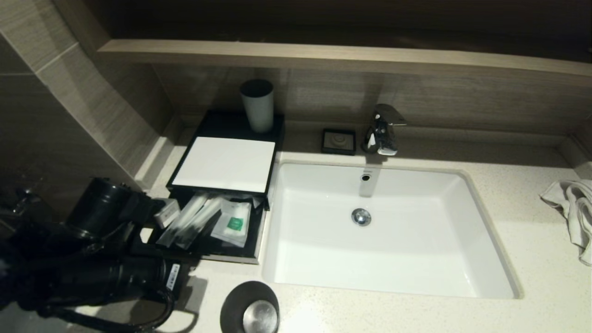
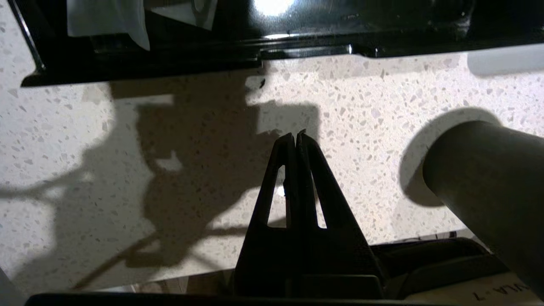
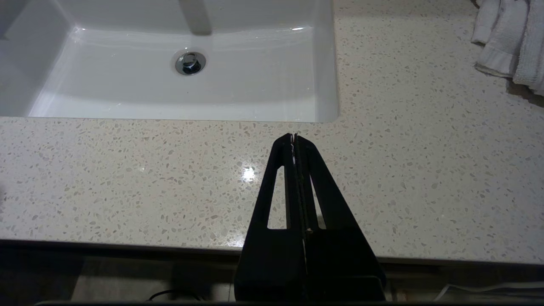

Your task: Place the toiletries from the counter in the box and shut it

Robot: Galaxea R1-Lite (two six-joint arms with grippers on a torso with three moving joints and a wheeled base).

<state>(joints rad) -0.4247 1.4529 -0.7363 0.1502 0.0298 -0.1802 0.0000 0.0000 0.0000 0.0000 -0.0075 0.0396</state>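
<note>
On the far left of the speckled surface we see the box, its white top panel facing up and its front drawer pulled out toward the near side. The box's long axis runs near to far, a little skewed, with the open drawer end pointing at us. A grey cup stands on the box's far end. Inside the drawer lie the toiletries: two long sachets side by side, their long axes running near-left to far-right, and a squarish sachet with a green label to their right. Another small white packet shows at the drawer's far left corner, just beside the arm.

The left arm covers the drawer's near left corner. Its hand is pinched fully closed and holds nothing — it hangs over bare surface just in front of the drawer's front edge. A dark cup stands on the near edge of the surface, right of that hand and close to it.

To the right of the box lies the white inset sink, with a chrome tap and a small black soap dish on its far side. A white towel is bunched at the far right. The right hand is closed too and empty, parked over the near edge of the surface in front of the sink's right corner.
</note>
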